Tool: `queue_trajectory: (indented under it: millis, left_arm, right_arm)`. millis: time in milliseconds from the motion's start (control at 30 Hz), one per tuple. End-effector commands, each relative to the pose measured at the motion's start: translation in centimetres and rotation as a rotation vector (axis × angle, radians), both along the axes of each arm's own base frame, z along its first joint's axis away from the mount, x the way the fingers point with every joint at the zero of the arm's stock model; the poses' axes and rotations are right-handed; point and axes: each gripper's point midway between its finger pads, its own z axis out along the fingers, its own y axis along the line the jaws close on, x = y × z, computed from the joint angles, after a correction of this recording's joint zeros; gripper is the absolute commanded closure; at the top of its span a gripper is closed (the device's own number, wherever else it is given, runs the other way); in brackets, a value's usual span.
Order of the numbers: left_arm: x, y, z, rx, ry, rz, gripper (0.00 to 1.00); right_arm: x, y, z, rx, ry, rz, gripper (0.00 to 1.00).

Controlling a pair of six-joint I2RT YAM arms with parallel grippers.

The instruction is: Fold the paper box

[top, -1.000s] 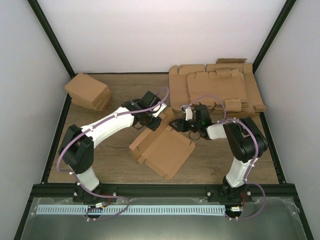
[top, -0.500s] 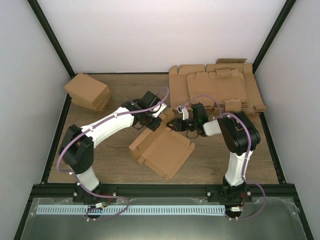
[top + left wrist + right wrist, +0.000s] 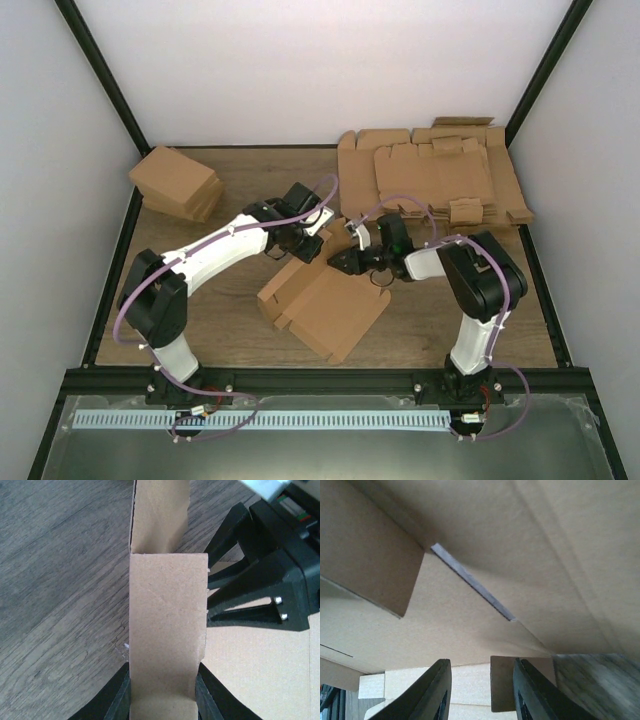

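Left arm (image 3: pixel 215 250): white links, black joints.
Right arm (image 3: pixel 490 285): black and white.
Cables (image 3: pixel 117 322): purple.
Left end effector (image 3: pixel 162 696): black fingers.

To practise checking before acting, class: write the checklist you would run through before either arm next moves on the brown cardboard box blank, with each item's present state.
1. Left black two-finger gripper has the raised flap of the plain brown die-cut cardboard paper box between its fingers: ok.
2. That grip is firm: cannot tell.
3. Right black two-finger gripper open, nothing in its gap: ok.
4. Grippers not touching each other: ok, though close.
5. Box base flat on the wooden table: ok.
6. Pile of flat brown cardboard sheets apart from the box: ok.
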Motion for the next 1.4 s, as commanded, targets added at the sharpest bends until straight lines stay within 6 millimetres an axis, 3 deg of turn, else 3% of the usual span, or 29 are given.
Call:
queue_trajectory:
  millis: [0, 300, 567, 833, 1067, 1233, 1300, 1367]
  left_arm:
    - [0.0, -0.2, -0.2, -0.004, -0.002, -0.013, 0.77]
    - [-0.7, -0.5, -0.4, 0.018, 0.002, -0.036, 0.77]
    - [-1.4, -0.7, -0.8, 0.099, -0.038, -0.056, 0.78]
    - [-1.3, -0.4, -0.9, 0.130, -0.059, -0.061, 0.78]
    - [-1.5, -0.7, -1.2, 0.128, -0.051, -0.069, 0.78]
    - [-1.8, -0.7, -1.3, 0.125, -0.046, -0.080, 0.78]
    - [-2.0, -0.7, -1.2, 0.128, -0.046, -0.085, 0.78]
    - [-1.9, -0.6, -1.2, 0.132, -0.049, -0.083, 0.78]
  right_arm:
    - [-1.1, 0.9, -0.9, -0.042, 0.009, 0.034, 0.62]
    - [-1.2, 0.0, -5.1, -0.158, 0.125, -0.014, 0.59]
    - [-1.5, -0.6, -4.3, -0.186, 0.062, -0.009, 0.57]
    - [-3.8, 0.1, -1.2, -0.089, -0.009, 0.053, 0.75]
    - [-5.0, 0.3, -4.4, -0.103, 0.085, 0.070, 0.78]
    - [-4.0, -0.7, -7.1, -0.215, 0.148, -0.034, 0.76]
    - [-3.5, -1.2, -7.2, -0.246, 0.144, -0.070, 0.76]
    - [-3.4, -1.3, -5.9, -0.224, 0.098, -0.079, 0.74]
